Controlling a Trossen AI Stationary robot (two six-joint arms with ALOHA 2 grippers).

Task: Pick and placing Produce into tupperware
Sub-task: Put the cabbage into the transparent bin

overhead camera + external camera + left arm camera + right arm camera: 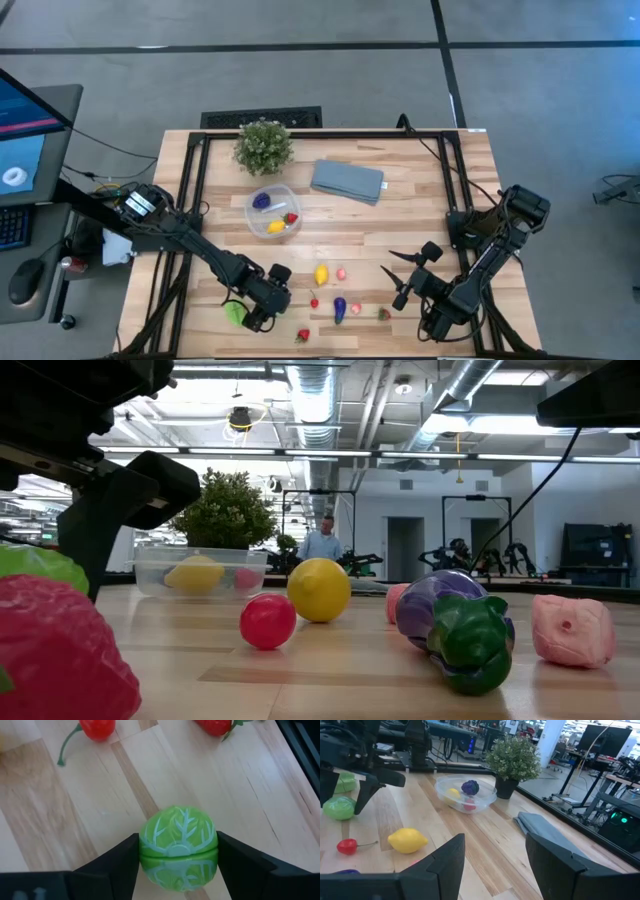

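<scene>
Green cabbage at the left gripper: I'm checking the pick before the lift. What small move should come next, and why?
Probably finish closing the left gripper on the green cabbage. The left wrist view shows its fingers flanking the cabbage on both sides, which rests on the table, so it looks centred but not yet lifted.

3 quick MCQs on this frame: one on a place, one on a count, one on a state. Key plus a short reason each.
1. Where does the folded cloth lie?
A. right of the potted plant
B. under the container
C. at the table's near edge

2. How many pieces are in the clear container?
A. none
B. three
C. seven

3. How does the left gripper stand?
A. shut and empty
B. around the green cabbage
C. on a cherry

Key: 1 A, the high view shows it right of the plant. 2 B, purple, red and yellow pieces show inside. 3 B, the left wrist view shows a finger on each side of it.
</scene>
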